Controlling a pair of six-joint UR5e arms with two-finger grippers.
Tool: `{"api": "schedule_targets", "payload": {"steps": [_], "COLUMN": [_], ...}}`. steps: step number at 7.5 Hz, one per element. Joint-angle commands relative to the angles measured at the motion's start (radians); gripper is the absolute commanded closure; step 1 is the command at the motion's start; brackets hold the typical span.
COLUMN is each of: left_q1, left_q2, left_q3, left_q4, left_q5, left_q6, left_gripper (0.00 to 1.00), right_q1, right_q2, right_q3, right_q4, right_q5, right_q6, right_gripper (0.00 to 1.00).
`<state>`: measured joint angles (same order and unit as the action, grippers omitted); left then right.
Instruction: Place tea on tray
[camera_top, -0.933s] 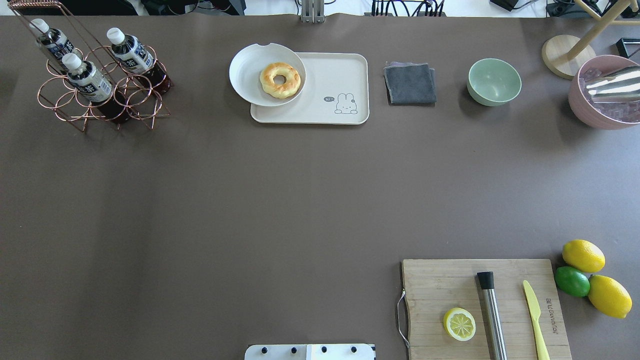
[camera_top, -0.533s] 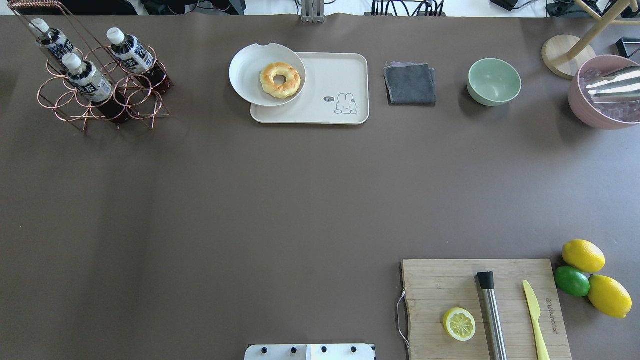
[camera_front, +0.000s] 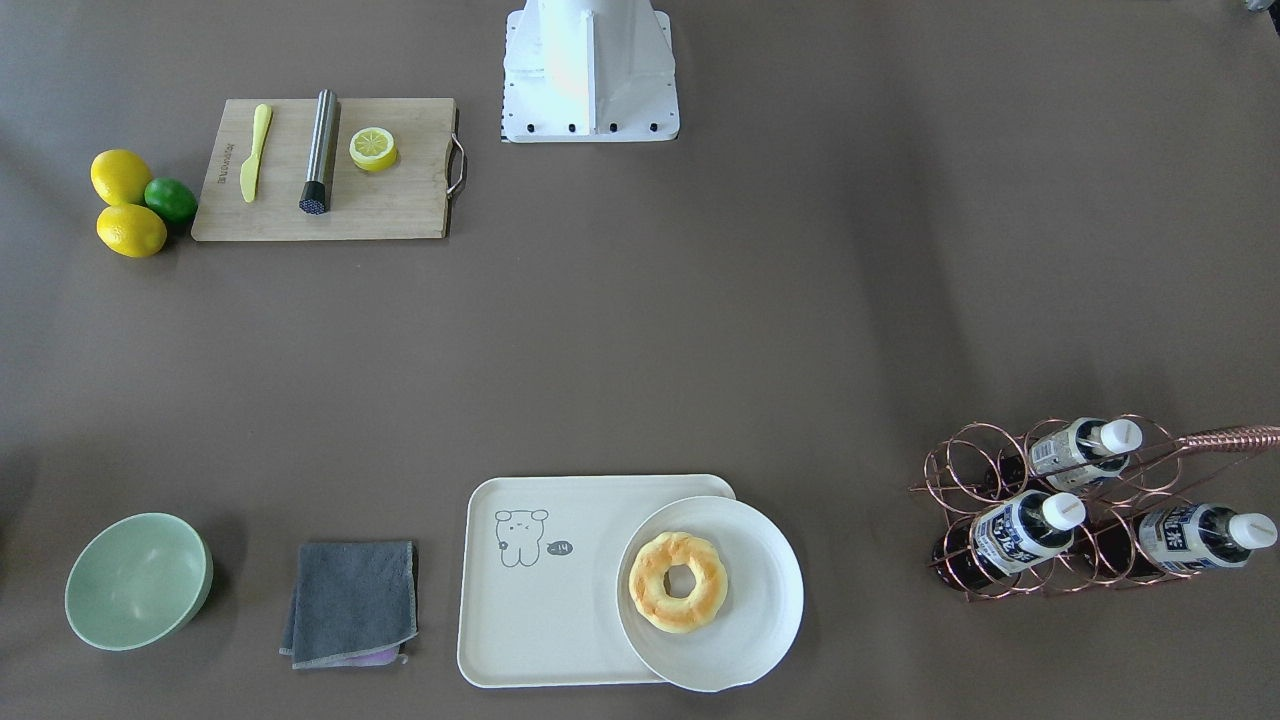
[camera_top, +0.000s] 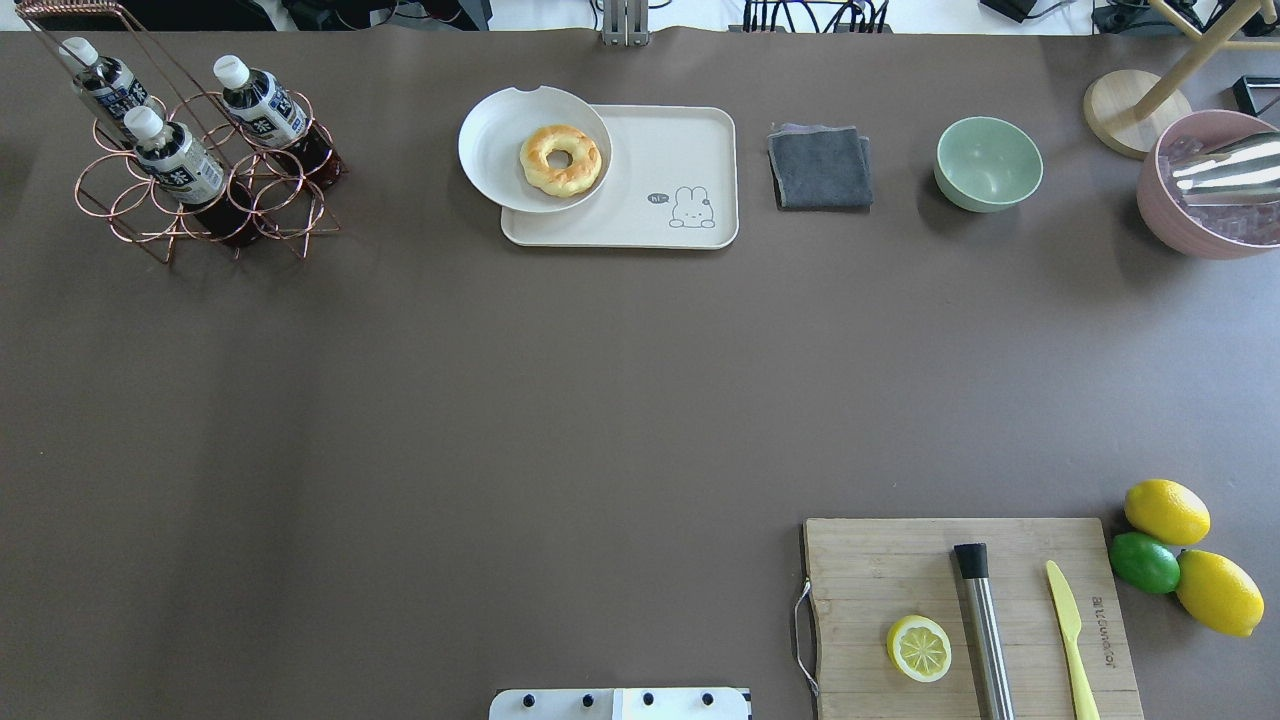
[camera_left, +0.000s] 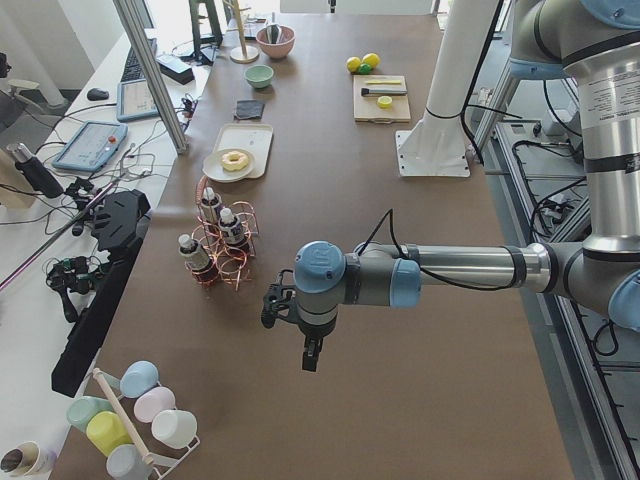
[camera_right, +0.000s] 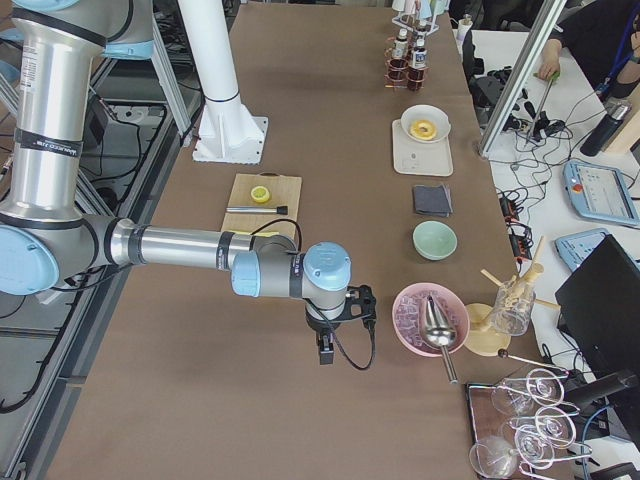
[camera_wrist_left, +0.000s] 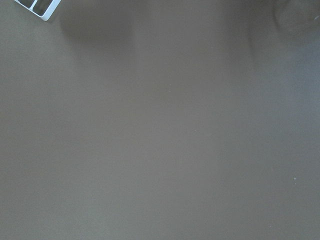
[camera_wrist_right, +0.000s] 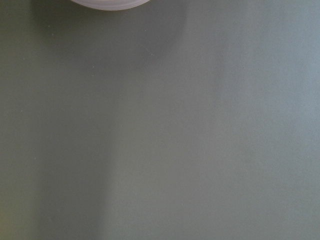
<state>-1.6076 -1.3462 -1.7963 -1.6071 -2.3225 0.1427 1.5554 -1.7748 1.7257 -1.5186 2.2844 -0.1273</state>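
Three tea bottles (camera_top: 178, 160) with white caps stand upright in a copper wire rack (camera_top: 270, 200) at the far left; they also show in the front-facing view (camera_front: 1020, 528). The cream tray (camera_top: 690, 150) with its line drawing lies at the far middle, also seen in the front-facing view (camera_front: 540, 610). A round white plate (camera_top: 495, 140) with a donut (camera_top: 560, 160) overlaps the tray's left part. My left gripper (camera_left: 310, 355) hangs over bare table short of the rack. My right gripper (camera_right: 325, 350) hangs near the pink bowl. I cannot tell whether either is open or shut.
A grey cloth (camera_top: 820, 167), a green bowl (camera_top: 988, 163) and a pink bowl (camera_top: 1200, 215) with ice and a scoop line the far right. A wooden board (camera_top: 900, 580) with a lemon half, muddler and knife is near right, with lemons and a lime (camera_top: 1145, 562) beside it.
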Motion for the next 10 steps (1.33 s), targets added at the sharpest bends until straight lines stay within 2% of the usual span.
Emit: {"api": "schedule_targets", "payload": {"steps": [1,5,6,7,8,10], "left_q1": [0.000,0.000,0.000,-0.002,-0.003,-0.020], "left_q2": [-0.004,-0.045,-0.045,-0.044,-0.072,-0.059], "left_q3": [-0.005,-0.003,-0.006,0.012,0.020,0.015], "left_q4": [0.001,0.004,0.010,0.000,-0.020,-0.052], "left_q5": [0.000,0.002,-0.006,-0.052,-0.089,-0.211], "left_q6": [0.000,-0.012,-0.014,-0.012,-0.027,-0.077], "left_gripper": [0.01,0.01,0.01,0.01,0.01,0.01], "right_q1": [0.000,0.020,0.028,0.031,0.032,0.032], "right_q2": [0.000,0.008,0.009,0.012,0.011,-0.014], "right_q3": [0.000,0.070,0.052,0.052,0.054,0.031], "right_q4": [0.000,0.023,0.056,0.054,0.061,0.077], "right_q5": [0.000,-0.009,0.006,0.092,0.105,0.093], "right_q6": [0.000,0.000,0.002,0.015,0.035,-0.016], "right_gripper": [0.00,0.00,0.00,0.00,0.00,0.00]}}
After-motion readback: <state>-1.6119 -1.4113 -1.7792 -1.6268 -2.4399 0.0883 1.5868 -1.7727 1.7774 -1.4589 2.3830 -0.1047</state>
